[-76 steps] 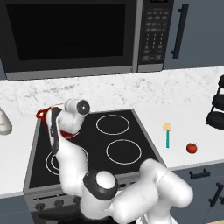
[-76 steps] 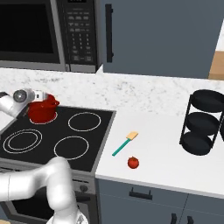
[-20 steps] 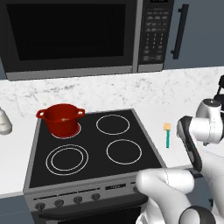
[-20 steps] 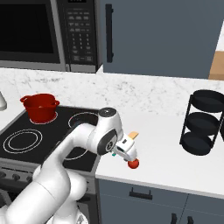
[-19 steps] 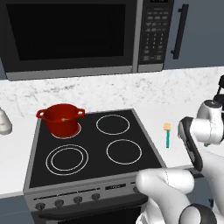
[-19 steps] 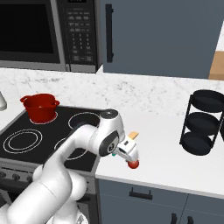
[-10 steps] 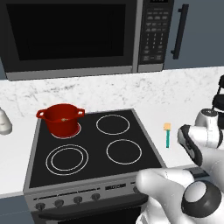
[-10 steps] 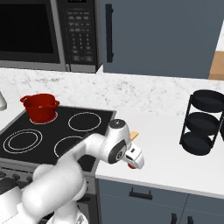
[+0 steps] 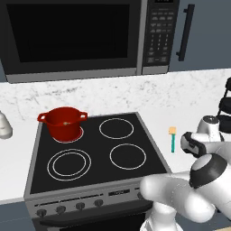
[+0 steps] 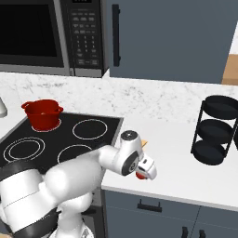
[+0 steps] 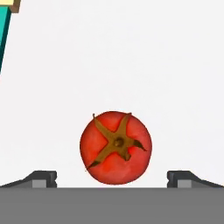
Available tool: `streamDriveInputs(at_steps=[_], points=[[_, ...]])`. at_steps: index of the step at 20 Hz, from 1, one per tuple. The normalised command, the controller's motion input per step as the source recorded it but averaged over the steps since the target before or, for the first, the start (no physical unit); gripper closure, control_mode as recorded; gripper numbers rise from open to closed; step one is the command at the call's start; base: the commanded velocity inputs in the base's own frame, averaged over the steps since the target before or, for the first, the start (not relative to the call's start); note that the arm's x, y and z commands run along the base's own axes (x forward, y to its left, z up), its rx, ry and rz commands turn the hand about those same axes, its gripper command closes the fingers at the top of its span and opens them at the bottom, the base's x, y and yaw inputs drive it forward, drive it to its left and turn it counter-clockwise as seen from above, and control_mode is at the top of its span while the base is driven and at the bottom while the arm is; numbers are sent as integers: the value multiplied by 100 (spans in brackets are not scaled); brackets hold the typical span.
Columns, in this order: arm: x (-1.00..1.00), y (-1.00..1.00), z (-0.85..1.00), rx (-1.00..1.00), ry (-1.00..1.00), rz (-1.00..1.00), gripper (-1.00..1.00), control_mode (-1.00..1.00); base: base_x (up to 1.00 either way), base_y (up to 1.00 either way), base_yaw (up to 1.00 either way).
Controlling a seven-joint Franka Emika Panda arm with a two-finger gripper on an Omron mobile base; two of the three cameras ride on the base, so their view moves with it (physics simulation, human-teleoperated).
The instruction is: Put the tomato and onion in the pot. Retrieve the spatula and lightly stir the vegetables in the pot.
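The tomato [image 11: 116,148], small, red and with a brown star-shaped stem, lies on the white counter right of the stove. My gripper [image 11: 113,178] hangs straight over it, open, with one fingertip on each side and neither touching it. In the right base view the hand [image 10: 145,169] covers most of the tomato [image 10: 139,176]. The spatula [image 9: 172,140], with a teal handle and a pale head, lies just beyond it on the counter. The red pot [image 9: 63,122] stands on the back left burner. A pale speck shows inside the pot; I cannot tell whether it is the onion.
A black three-tier rack [image 10: 217,130] stands on the counter at the far right. The microwave [image 9: 72,36] hangs above the stove [image 9: 90,158]. A white shaker [image 9: 3,125] sits left of the stove. The counter's front edge runs close to the tomato.
The arm has swung from the pot over to the right counter. In the last second the hand came down over the tomato, with the jaws open throughout.
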Motion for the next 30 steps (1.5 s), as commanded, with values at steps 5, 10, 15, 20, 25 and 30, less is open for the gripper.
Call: streamDriveInputs(at_steps=[5, 10, 15, 20, 25, 30], points=[[24, -8, -14, 0, 0, 0, -100, -100, 0, 0, 0], [0, -6, -19, 0, 0, 0, -100, -100, 0, 0, 0], [0, 0, -16, 0, 0, 0, 100, -100, 0, 0, 0], [-38, 0, 4, 0, -1, 0, 100, -100, 0, 0, 0], [-62, 62, 84, 0, -23, 0, 100, -100, 0, 0, 0], [-38, 100, 94, -2, -23, 3, 100, -100, 0, 0, 0]])
